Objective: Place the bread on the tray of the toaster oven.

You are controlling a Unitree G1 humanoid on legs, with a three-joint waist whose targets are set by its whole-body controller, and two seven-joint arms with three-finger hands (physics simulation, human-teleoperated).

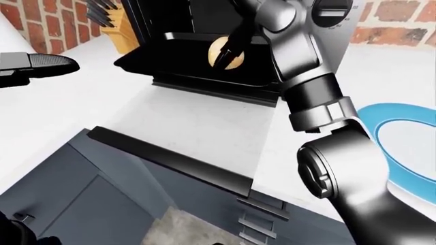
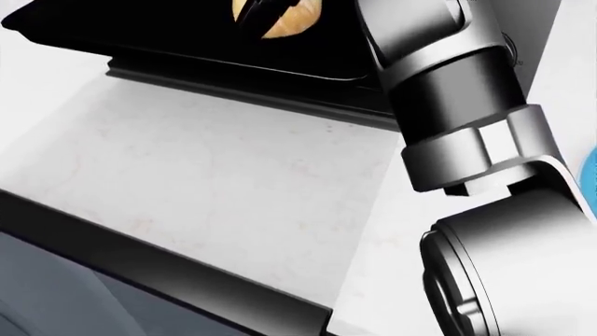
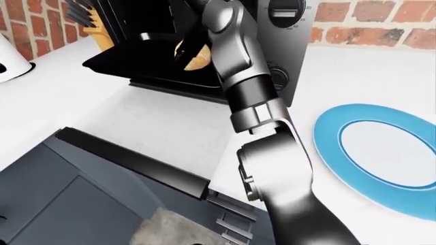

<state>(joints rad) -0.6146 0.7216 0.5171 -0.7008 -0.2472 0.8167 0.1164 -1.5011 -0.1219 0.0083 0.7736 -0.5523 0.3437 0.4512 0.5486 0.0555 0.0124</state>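
Left-eye view, near to far. Closest, at the bottom: dark grey cabinet fronts (image 1: 88,204), flat and matte, under a black edge strip. Above that, pale speckled stone worktop (image 1: 198,127), smooth and faintly veined. On the right, a round plate (image 3: 382,153), white with a broad blue rim, lying flat on the worktop. Rising from the lower right, the right arm (image 1: 320,102): bulky glossy grey elbow housing, then a black cylindrical collar, then a silver forearm reaching up and left into the open toaster oven (image 3: 286,51). At its end, the right robot hand (image 1: 231,43), dark thin fingers (image 1: 235,38) closed round the bread (image 1: 219,51), a rounded golden-tan roll held just over the black tray (image 1: 190,61); cannot tell whether roll and tray touch. Tray flat, shallow, shiny black, jutting toward the worktop above the lowered door. At the left edge, a pale, dark-rimmed object standing on the worktop; in the bottom left corner, the left robot hand (image 1: 37,65), dark and only just showing; fingers' state cannot be told. Farthest: wooden knife block (image 1: 119,25) and red brick wall (image 1: 47,20).
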